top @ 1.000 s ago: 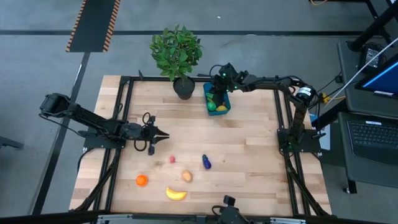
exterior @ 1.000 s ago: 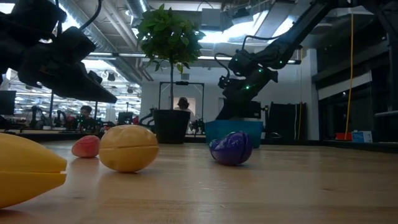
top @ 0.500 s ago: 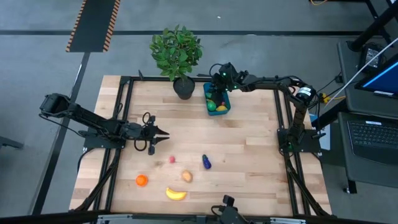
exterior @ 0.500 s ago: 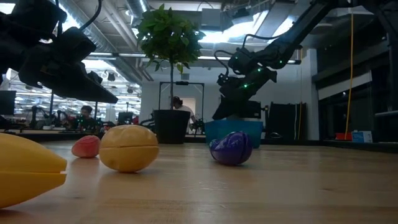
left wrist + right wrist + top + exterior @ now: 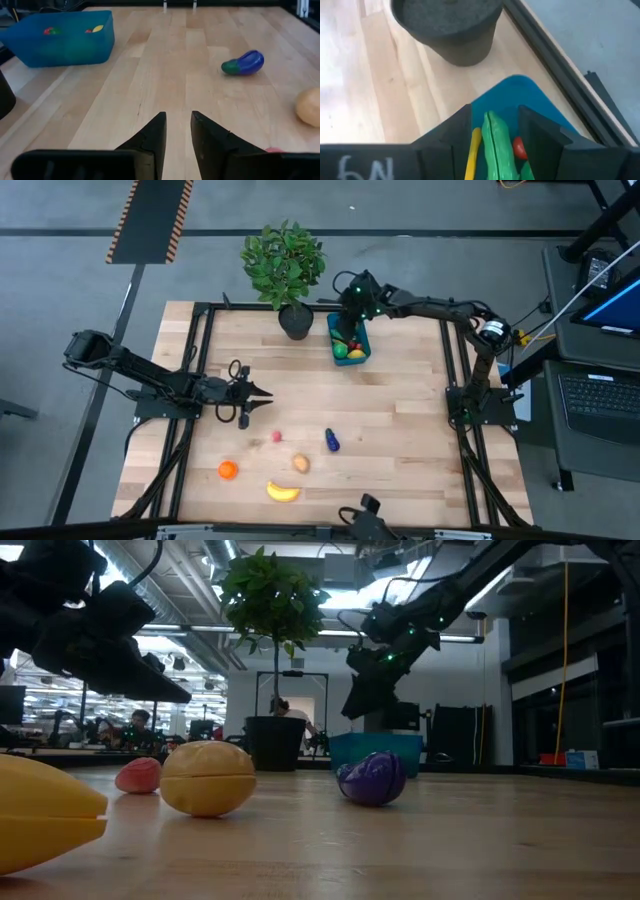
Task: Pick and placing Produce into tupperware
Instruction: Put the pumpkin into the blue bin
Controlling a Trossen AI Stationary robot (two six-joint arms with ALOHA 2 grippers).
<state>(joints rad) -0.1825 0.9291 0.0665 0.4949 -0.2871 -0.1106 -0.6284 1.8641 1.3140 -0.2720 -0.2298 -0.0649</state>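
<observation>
Tupperware (image 5: 350,340): blue tub at table's 12 o'clock, part-filled.
Loose produce: eggplant (image 5: 331,441), potato (image 5: 300,464), berry (image 5: 277,436), orange (image 5: 228,470), banana (image 5: 283,492), toward 6 o'clock.
Handling: likely light, rigid, smooth; pinch across the middle.
Left gripper (image 5: 175,134): 9 o'clock, fingers slightly parted, empty.
Right gripper (image 5: 351,298): above tub, fingers apart, holding nothing.

I see a blue tub (image 5: 351,340) holding green, yellow and red bits. On the pale wood table (image 5: 400,420): purple eggplant (image 5: 331,441) with green cap, orange fruit (image 5: 228,470), yellow banana (image 5: 283,492), tan potato (image 5: 300,463), pinkish-red berry (image 5: 277,436). Upper left, black-and-orange striped floor tape (image 5: 150,220).
</observation>
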